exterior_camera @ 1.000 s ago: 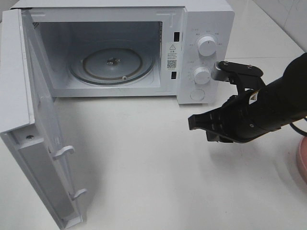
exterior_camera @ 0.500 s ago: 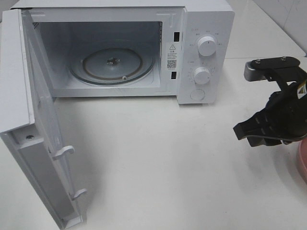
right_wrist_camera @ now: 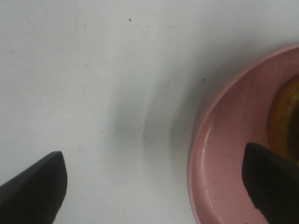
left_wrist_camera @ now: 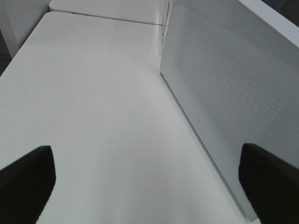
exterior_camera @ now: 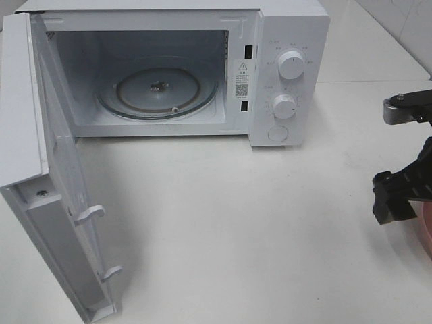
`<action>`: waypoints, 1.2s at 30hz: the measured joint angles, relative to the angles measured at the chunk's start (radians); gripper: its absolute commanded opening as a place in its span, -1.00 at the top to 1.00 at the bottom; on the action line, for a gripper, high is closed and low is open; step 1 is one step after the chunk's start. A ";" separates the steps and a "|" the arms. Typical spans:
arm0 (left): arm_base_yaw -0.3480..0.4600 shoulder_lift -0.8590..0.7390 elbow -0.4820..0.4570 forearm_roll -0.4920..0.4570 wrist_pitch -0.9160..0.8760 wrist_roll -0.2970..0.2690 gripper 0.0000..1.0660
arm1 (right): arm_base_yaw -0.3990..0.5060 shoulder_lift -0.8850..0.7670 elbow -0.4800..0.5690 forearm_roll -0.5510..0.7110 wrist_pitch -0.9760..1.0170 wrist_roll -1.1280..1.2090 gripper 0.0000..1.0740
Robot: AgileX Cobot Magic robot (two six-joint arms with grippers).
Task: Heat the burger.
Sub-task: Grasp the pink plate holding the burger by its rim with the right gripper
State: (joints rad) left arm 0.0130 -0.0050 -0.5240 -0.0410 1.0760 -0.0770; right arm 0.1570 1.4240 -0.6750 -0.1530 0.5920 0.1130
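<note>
We are seeing the microwave (exterior_camera: pixel 290 34) standing with its door (exterior_camera: pixel 40 169) swung wide at the left and its glass turntable (exterior_camera: pixel 156 91) lying bare inside, just as it was a second ago. What is changing is further right. The right end effector (exterior_camera: pixel 398 196) is leaving the space in front of the dials (exterior_camera: pixel 285 106) and travelling toward the right edge of the bench (exterior_camera: pixel 236 236), spreading from nearly closed to fully apart on the way. We are reading this to mean that the oven is ready and the arm is now going for the food. Turning to the end effectors, the left end effector (left_wrist_camera: pixel 145 154) is hanging over bare bench beside a dotted white panel (left_wrist_camera: pixel 224 93) of the microwave, with its fingers fully spread and holding nothing. The right end effector (right_wrist_camera: pixel 153 156) is likewise released and empty, with one finger over bare bench and the other over the pink plate (right_wrist_camera: pixel 219 154), touching neither as far as we can tell. The burger (right_wrist_camera: pixel 286 116) is sitting on that plate at the far right, showing only a golden-brown sliver, not yet grasped.
</note>
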 measured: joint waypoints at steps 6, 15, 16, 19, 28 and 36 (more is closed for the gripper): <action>0.000 0.000 0.000 0.000 0.000 0.000 -0.87 | -0.040 0.059 0.000 -0.001 0.008 0.009 -0.84; 0.000 0.000 0.000 0.000 0.000 0.000 -0.87 | -0.092 0.169 0.000 -0.019 -0.005 0.027 -0.80; 0.000 0.000 0.000 0.000 0.000 0.000 -0.87 | -0.092 0.169 0.000 -0.019 -0.005 0.027 -0.80; 0.000 0.000 0.000 0.000 0.000 0.000 -0.87 | -0.092 0.195 0.000 -0.025 -0.020 0.034 -0.79; 0.000 0.000 0.000 0.000 0.000 0.000 -0.87 | -0.092 0.288 -0.001 -0.028 -0.076 0.040 -0.74; 0.000 0.000 0.000 0.000 0.000 0.000 -0.87 | -0.092 0.318 -0.001 -0.050 -0.106 0.043 -0.43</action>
State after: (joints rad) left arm 0.0130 -0.0050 -0.5240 -0.0410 1.0760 -0.0770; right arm 0.0650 1.7420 -0.6760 -0.2030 0.4860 0.1560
